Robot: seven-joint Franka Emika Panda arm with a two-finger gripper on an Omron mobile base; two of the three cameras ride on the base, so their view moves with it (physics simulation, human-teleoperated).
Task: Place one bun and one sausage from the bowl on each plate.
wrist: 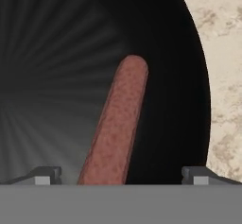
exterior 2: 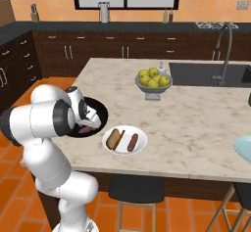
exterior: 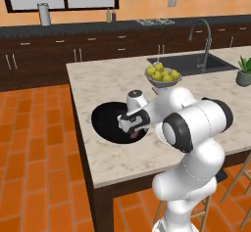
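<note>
Gripper (wrist: 118, 173) spread wide, lowered into black bowl (wrist: 56, 53). Reddish-brown sausage (wrist: 118, 124) seen between fingertips (wrist: 46, 175), nothing pinched. White plate (exterior 2: 142, 145) at bowl's 4 o'clock, carrying orange-brown bun (exterior 2: 114, 138) beside second sausage (exterior 2: 133, 142).

— What's on the counter (exterior 2: 196, 123) in front of you?

— It's pale marbled stone. I'll go by the grey fruit bowl (exterior 2: 153, 90) standing on it. The black bowl (exterior: 105, 121) rests toward my side of that, near the counter's corner. The white plate (exterior 2: 142, 145) lies just beside the black bowl, at the near edge.

— Anything else?

— A pale blue plate (exterior 2: 243, 148) lies well apart from the fruit bowl, at the far right. The sink (exterior 2: 196, 74) is sunk in just behind the fruit bowl.
</note>
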